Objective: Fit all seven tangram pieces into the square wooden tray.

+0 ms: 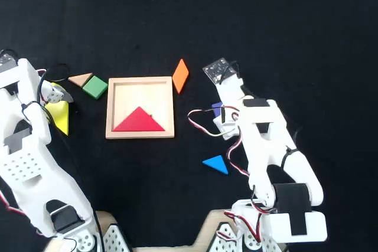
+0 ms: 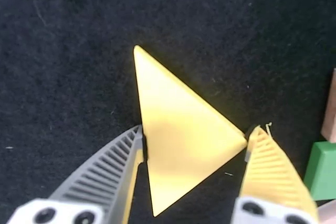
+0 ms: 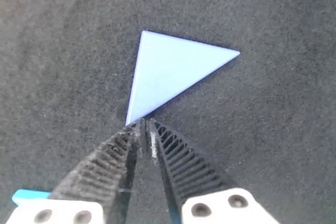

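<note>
- The left wrist cam catches what the high view can't. The left end effector [image 2: 194,136] is wide apart but closed onto the yellow triangle [image 2: 178,129], with a fingertip against each side. The piece lies flat on the black surface [image 2: 79,51].
- In the right wrist cam, the right end effector [image 3: 143,127] is pinched fully together with nothing in it. Its tips touch a corner of the pale blue triangle [image 3: 168,69].
- Seven pieces total: five triangles (red [image 1: 139,120], yellow, tan [image 1: 80,78], blue [image 1: 215,164], pale blue), one green square [image 1: 94,87] and one orange parallelogram [image 1: 181,75].
- The square wooden tray [image 1: 110,107] holds one piece, the red triangle. The other six sit outside it.

white arms [image 1: 269,140], black ribbed right pincer [image 3: 146,125], red-white cables [image 1: 192,117]
</note>
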